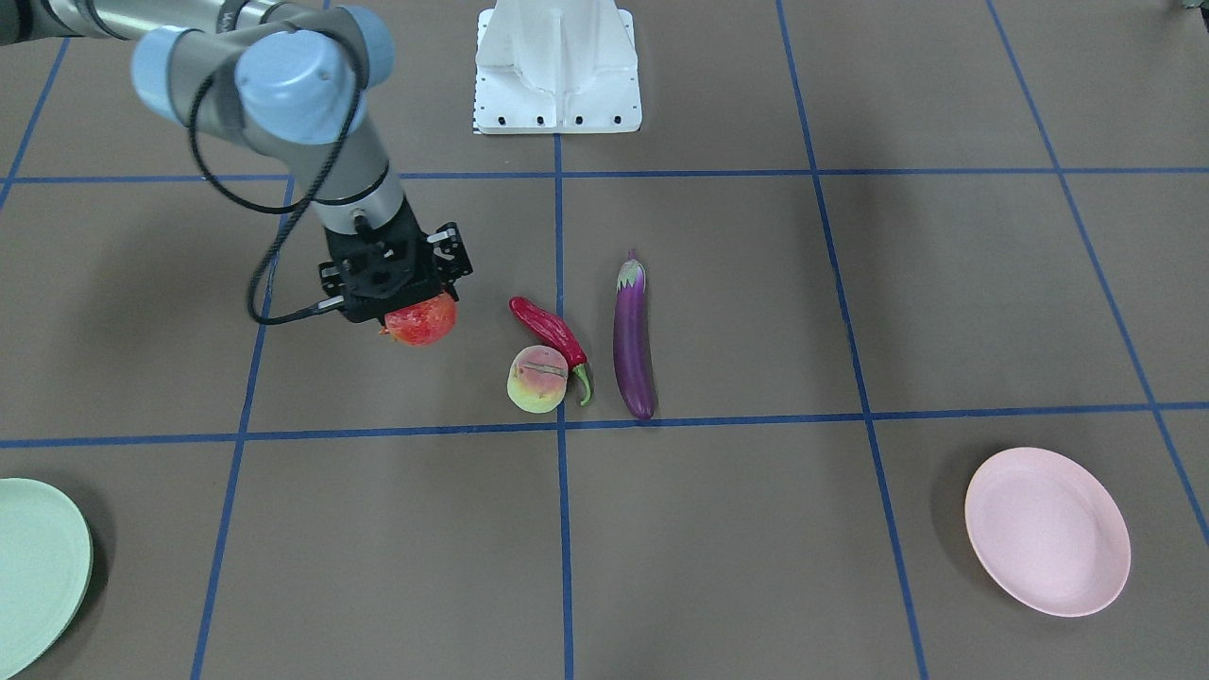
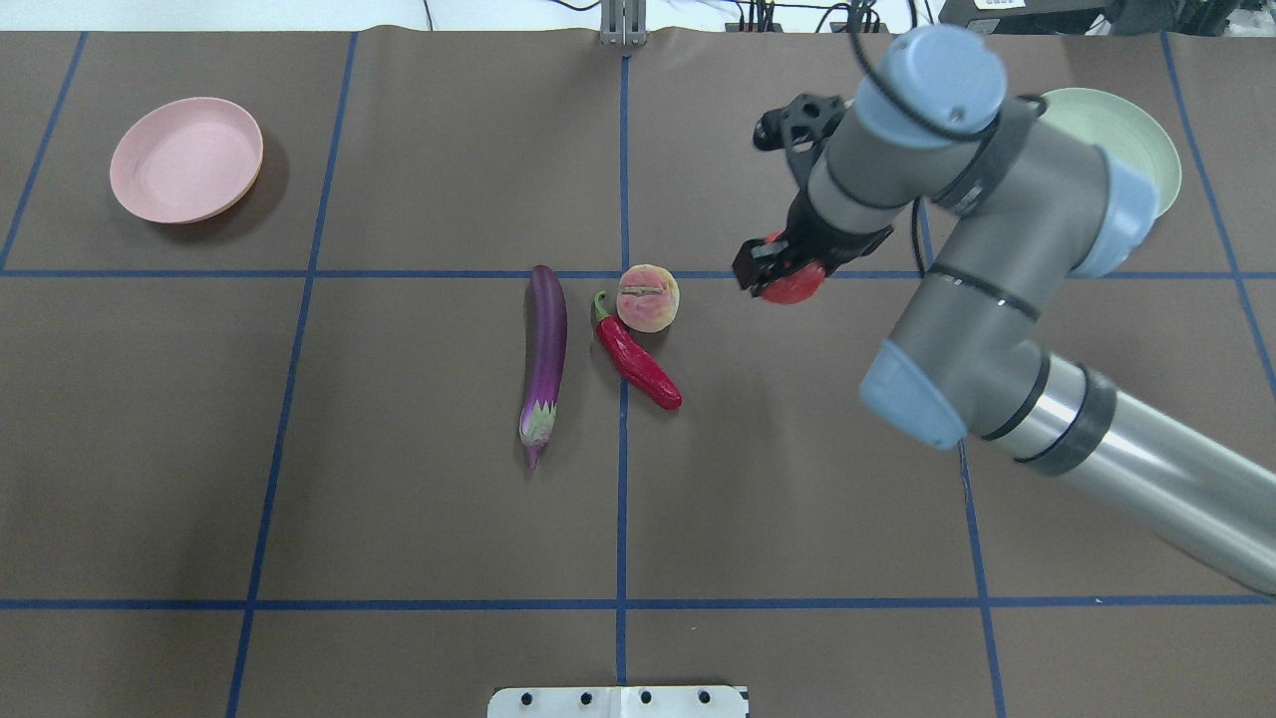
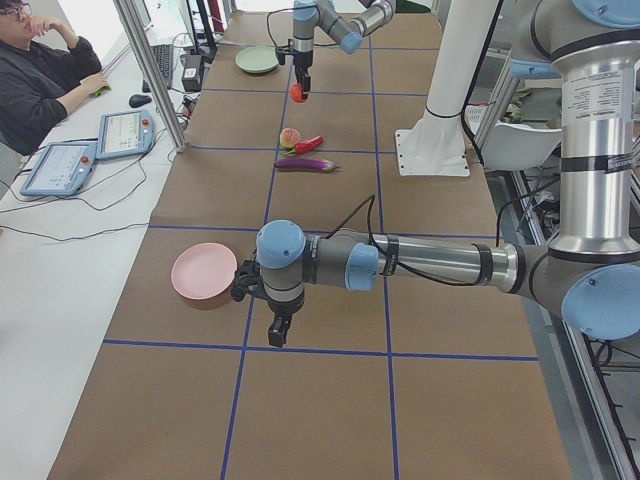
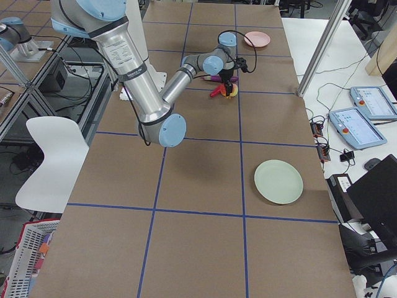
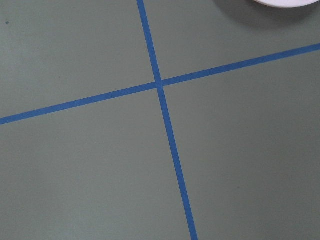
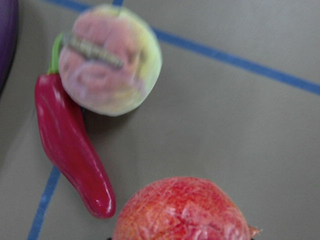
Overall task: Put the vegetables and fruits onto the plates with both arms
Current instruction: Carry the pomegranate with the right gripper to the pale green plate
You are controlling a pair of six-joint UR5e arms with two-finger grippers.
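Observation:
My right gripper (image 1: 412, 310) is shut on the red-orange pomegranate (image 1: 423, 324), to the right of the other produce in the overhead view (image 2: 795, 283). The pomegranate fills the bottom of the right wrist view (image 6: 182, 210). The yellow-green peach (image 2: 648, 297), the red chili (image 2: 638, 361) and the purple eggplant (image 2: 543, 359) lie together on the table's middle. The pink plate (image 2: 186, 160) sits far left and the mint green plate (image 2: 1131, 125) far right, partly behind my right arm. My left gripper (image 3: 277, 332) shows only in the exterior left view, beside the pink plate (image 3: 203, 275); I cannot tell whether it is open.
The white pedestal base (image 1: 557, 71) stands at the robot's edge of the table. Blue tape lines (image 5: 160, 85) grid the brown table cover. An operator (image 3: 40, 75) sits at a side desk with tablets.

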